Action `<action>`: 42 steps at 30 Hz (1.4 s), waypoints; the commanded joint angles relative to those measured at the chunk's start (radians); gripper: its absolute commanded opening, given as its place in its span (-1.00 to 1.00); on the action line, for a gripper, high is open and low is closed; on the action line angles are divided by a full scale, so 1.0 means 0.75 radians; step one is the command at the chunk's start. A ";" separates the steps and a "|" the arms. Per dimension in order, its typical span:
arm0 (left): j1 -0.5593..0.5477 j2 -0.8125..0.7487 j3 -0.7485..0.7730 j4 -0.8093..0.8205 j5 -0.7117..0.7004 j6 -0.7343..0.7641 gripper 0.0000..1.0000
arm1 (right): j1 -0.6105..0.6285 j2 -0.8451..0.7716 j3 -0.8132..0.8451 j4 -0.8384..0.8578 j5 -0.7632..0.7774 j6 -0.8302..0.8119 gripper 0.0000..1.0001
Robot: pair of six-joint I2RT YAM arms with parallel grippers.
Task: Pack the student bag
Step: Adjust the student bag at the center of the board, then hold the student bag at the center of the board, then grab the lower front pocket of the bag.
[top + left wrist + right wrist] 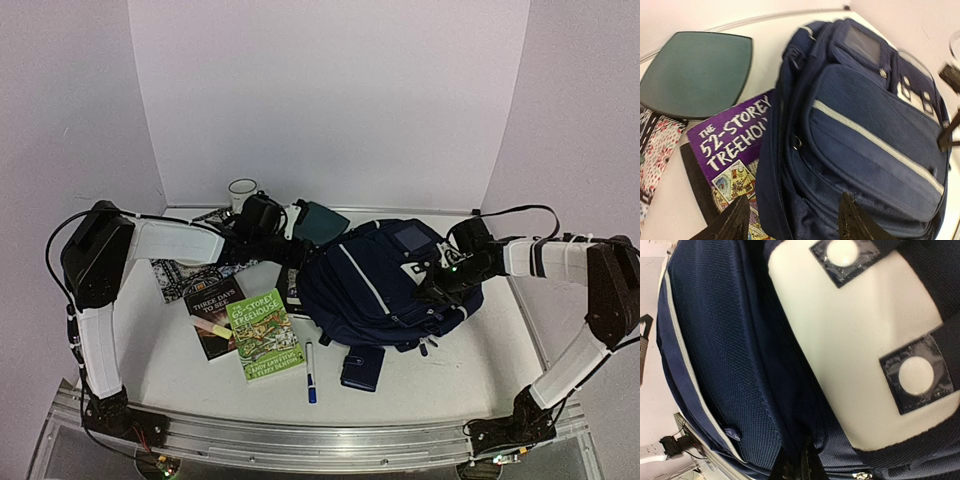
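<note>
The bag [385,280] is flanked: the left gripper [795,224], spread, is poised over its left edge; the right gripper [800,467], pressed together, is set against its right side.

The purple book [735,142] reads "THE 52-STOREY TREEHOU".

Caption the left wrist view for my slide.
Open left gripper above a large navy-blue fabric backpack, purple paperback book and dark teal square plate alongside.

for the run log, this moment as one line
left gripper: open, by backpack | right gripper: shut, at backpack | green book: unpacked
</note>
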 commanded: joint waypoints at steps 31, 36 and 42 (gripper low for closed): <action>-0.712 0.034 0.153 0.035 -0.293 -0.648 -0.18 | 0.218 -0.407 -0.020 0.226 0.446 0.522 -1.00; -0.718 0.091 0.182 0.039 -0.294 -0.675 -0.18 | 0.253 -0.404 0.003 0.226 0.469 0.514 -1.00; -0.717 0.149 0.224 0.057 -0.347 -0.676 -0.19 | 0.293 -0.410 0.001 0.228 0.478 0.510 -1.00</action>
